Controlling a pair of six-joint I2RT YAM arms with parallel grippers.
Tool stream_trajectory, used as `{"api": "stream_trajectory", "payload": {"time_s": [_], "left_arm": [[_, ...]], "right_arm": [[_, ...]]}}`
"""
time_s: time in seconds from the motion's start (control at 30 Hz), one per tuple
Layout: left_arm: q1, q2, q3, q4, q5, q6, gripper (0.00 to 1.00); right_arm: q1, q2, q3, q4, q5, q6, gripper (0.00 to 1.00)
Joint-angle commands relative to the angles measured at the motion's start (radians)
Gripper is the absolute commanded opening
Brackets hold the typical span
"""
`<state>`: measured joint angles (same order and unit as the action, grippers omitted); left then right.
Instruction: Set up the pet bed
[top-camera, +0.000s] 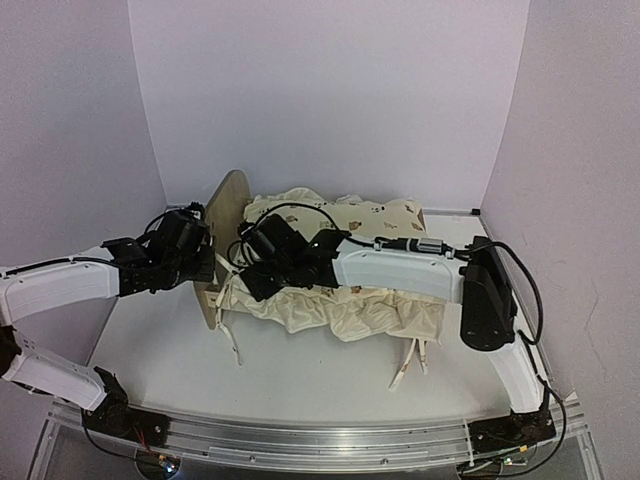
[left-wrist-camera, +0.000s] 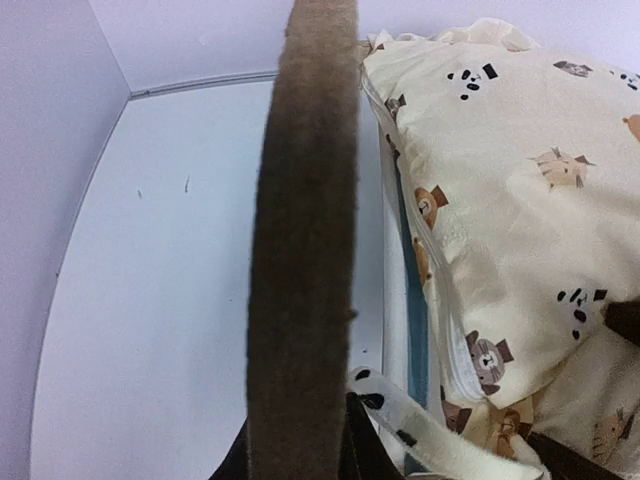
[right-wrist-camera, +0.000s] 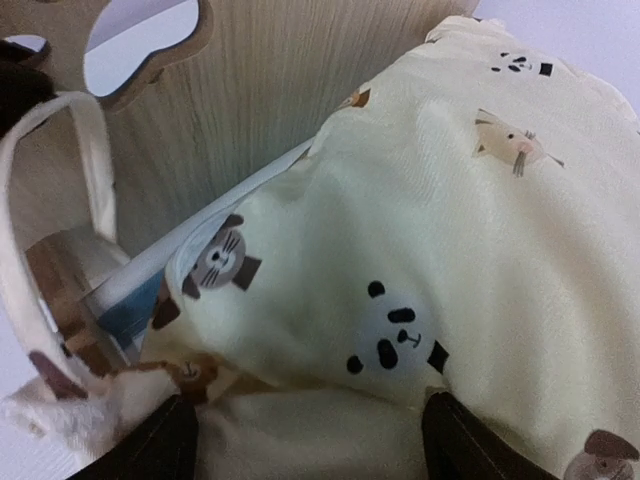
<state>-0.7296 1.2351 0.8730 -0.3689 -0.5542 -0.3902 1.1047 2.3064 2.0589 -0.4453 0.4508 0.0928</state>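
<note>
Two arms | left end effector (top-camera: 205, 268) clamps pet bed (top-camera: 228, 210) headboard | right end effector (right-wrist-camera: 310, 445) open over cushion (top-camera: 340, 310) | risk: thin-edge grip could slip, tipping bed; cushion bunches

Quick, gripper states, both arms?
Left gripper: closed on the headboard edge.
Right gripper: open, above the cushion.

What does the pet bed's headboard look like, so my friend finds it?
Look at the white table, at the left end of the cream cushion with animals. The wooden headboard stands upright there. It's the only hard, rounded board, with a paw-shaped hole.
</note>
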Motion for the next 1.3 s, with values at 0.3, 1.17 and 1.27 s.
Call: {"api": "stream_trajectory", "payload": {"time_s": [0.3,1.17,1.27], "left_arm": [[0.011,0.049,0.123,0.034,0.015,0.036,0.0],[0.01,0.033,0.226,-0.073,0.091,0.027,0.0],[0.01,0.035,0.241,-0.079,0.102,0.029,0.0]], "right_arm": [[0.097,-0.29,-0.303,-0.037,-0.218,0.041,0.82],[0.182,0.018,-0.466,0.597,-0.004,0.371,0.43],[0.174,0.051,-0.435,0.633,0.043,0.415,0.43]]}}
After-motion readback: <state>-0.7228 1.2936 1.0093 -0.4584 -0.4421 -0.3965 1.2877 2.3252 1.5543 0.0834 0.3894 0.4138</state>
